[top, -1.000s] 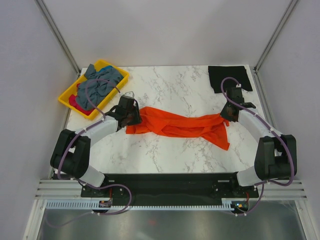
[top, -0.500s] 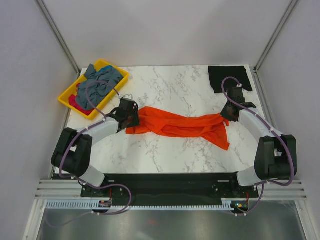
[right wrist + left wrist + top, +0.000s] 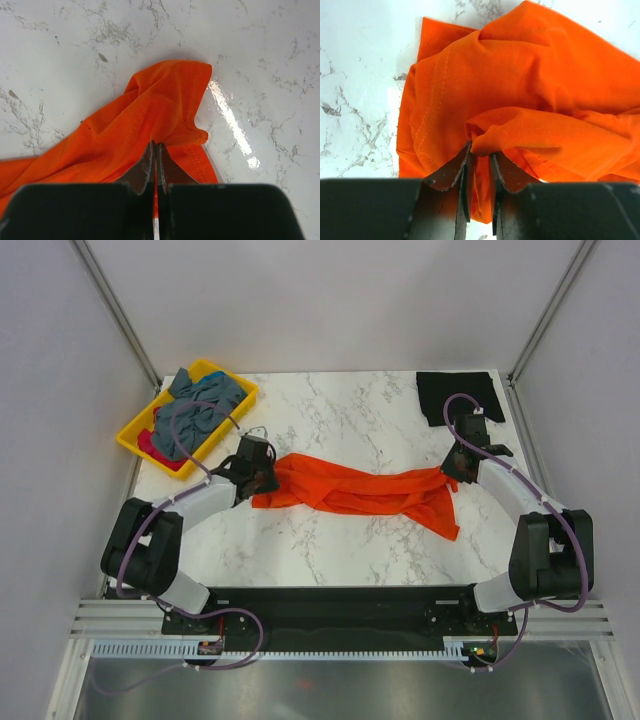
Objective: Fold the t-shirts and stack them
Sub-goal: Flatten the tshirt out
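Observation:
The bright orange t-shirt (image 3: pixel 360 490) lies stretched in a bunched band across the middle of the marble table. My left gripper (image 3: pixel 262 472) is shut on a thick fold at its left end; in the left wrist view the jaws (image 3: pixel 480 155) stand a little apart with orange cloth (image 3: pixel 520 90) pinched between them. My right gripper (image 3: pixel 452 468) is shut on the shirt's right end, with the jaws (image 3: pixel 155 150) tight on a thin fold of cloth (image 3: pixel 150 110) just above the table. A black t-shirt (image 3: pixel 455 395) lies flat at the back right corner.
A yellow plastic tray (image 3: pixel 135 435) at the back left holds crumpled grey-blue shirts (image 3: pixel 200 405) and a pink one (image 3: pixel 150 443). Metal frame posts and grey walls bound the table on both sides and at the back.
My left gripper has closed and shifted slightly, while the shirt's left end lies as before. The right gripper and the shirt's right end have not moved.

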You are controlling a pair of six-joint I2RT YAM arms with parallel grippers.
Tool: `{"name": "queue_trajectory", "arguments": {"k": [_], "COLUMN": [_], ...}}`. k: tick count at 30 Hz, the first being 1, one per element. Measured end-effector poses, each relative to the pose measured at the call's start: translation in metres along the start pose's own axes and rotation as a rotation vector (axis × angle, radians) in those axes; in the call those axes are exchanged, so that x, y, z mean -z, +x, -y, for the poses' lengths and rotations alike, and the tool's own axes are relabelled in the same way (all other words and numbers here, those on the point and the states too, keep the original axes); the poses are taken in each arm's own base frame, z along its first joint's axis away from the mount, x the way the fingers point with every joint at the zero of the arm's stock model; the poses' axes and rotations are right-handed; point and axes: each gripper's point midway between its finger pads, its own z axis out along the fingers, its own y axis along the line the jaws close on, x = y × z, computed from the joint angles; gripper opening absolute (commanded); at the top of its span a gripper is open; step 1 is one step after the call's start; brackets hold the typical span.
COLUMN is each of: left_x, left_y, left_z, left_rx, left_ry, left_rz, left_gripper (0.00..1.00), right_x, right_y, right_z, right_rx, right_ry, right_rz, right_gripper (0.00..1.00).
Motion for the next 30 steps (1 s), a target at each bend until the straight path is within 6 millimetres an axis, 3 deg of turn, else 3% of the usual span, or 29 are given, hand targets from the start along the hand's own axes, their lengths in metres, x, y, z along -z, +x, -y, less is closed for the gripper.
{"name": "queue_trajectory", "arguments": {"k": [5, 9, 15, 24, 30], "left_x": [0.008, 0.014, 0.032, 0.100, 0.130], "left_y": [-0.018, -0.032, -0.042, -0.049, -0.025], "left_z": [0.012, 0.019, 0.034, 0.058, 0.057], "left_rx": [0.000, -0.002, -0.011, -0.039, -0.039], "left_ry": [0.034, 0.042, 0.075, 0.182, 0.246], "left_rz": [0.030, 0.039, -0.001, -0.070, -0.129], "left_gripper": [0.18, 0.03, 0.02, 0.02, 0.02], "right_x": [0.000, 0.000, 0.001, 0.016, 0.039], "right_y": [0.000, 0.001, 0.001, -0.003, -0.005], "right_z": [-0.001, -0.001, -0.001, 0.001, 0.006], "right_rx": [0.000, 0.000, 0.002, 0.012, 0.012], "right_ry": [-0.006, -0.007, -0.003, 0.003, -0.007], "right_rz": [-0.003, -0.004, -0.009, -0.019, 0.000], "right_gripper": [0.02, 0.02, 0.02, 0.02, 0.01]}}
